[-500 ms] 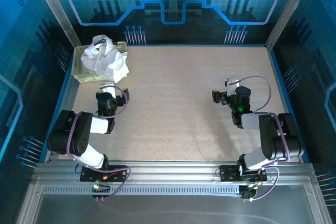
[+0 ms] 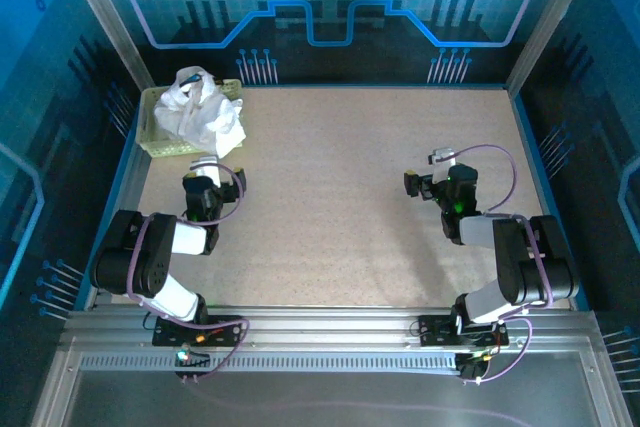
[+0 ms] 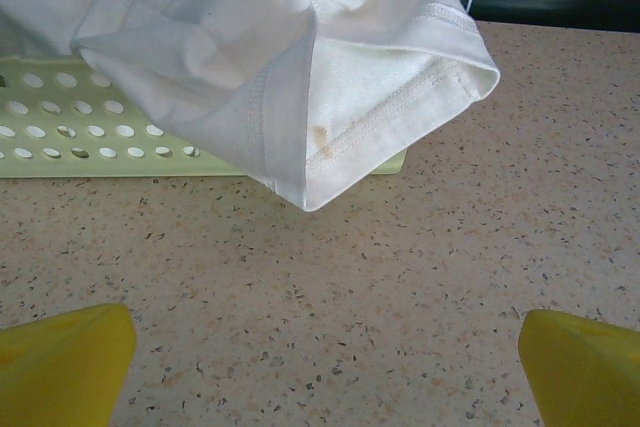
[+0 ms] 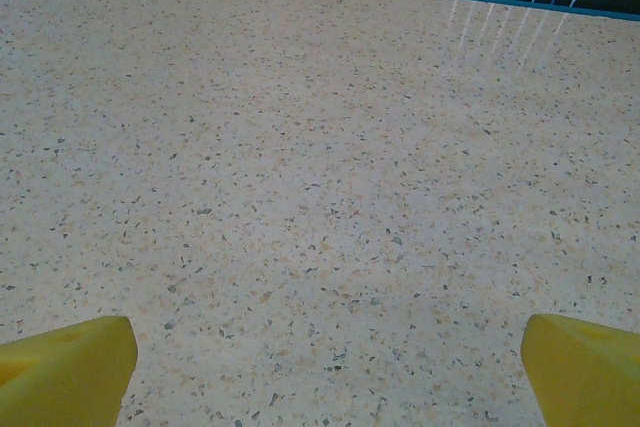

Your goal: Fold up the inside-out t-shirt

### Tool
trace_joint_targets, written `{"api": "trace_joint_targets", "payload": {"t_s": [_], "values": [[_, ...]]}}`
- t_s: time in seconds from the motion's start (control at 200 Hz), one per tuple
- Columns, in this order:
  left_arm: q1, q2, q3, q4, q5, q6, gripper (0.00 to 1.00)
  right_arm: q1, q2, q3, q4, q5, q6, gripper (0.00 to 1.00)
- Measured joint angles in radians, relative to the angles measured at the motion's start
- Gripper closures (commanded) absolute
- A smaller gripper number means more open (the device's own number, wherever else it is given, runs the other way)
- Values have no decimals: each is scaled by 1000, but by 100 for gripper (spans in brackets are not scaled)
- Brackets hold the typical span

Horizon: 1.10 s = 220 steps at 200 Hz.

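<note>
Top external view gives the broad picture: the speckled counter (image 2: pixel 350 197) lies bare apart from the pale yellow-green basket (image 2: pixel 153 143), which sits in its far left corner. The t-shirt (image 2: pixel 205 112) is heaped in that basket as a crumpled white bundle, with part of it spilling over the basket's right-hand rim. The left pincer (image 2: pixel 207 167) hovers just on the near side of the basket, pointing at it. Its jaws are spread as wide as they go, and it holds nothing and touches no cloth. The right pincer (image 2: pixel 427 170) is well apart from the basket, off to its right over bare counter, equally wide open and empty. In the left wrist view, both yellow fingertips (image 3: pixel 65 357) stand at the frame's lower corners, with counter between them. Beyond them a sleeve (image 3: pixel 330 77) droops over the basket's perforated wall, its stitched hem (image 3: pixel 440 82) turned toward the camera. A small brownish mark (image 3: pixel 320 137) shows near the sleeve's fold. I judge the task not yet begun: no fold has been made, and the garment has not been lifted out or laid flat. Everything remains to be done, namely taking the cloth from the basket, spreading it on the open counter, then folding it. The hanging sleeve looks like the nearest thing for the left pincer to grasp.
</note>
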Motion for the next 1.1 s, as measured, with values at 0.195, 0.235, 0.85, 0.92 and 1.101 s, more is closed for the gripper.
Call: {"api": "trace_joint_targets", "payload": {"t_s": [0.195, 0.235, 0.85, 0.92, 1.101], "values": [[0, 0, 0, 0, 0, 0, 1, 0, 0, 0, 0, 0, 0, 0], [0, 0, 0, 0, 0, 0, 1, 0, 0, 0, 0, 0, 0, 0], [-18, -20, -34, 47, 7, 18, 1, 3, 0, 0, 0, -1, -2, 0], [-58, -71, -69, 53, -5, 47, 1, 14, -10, -6, 1, 0, -8, 0], [-202, -340, -96, -21, -109, 114, 1, 83, -132, -19, -84, 67, -31, 0]]}}
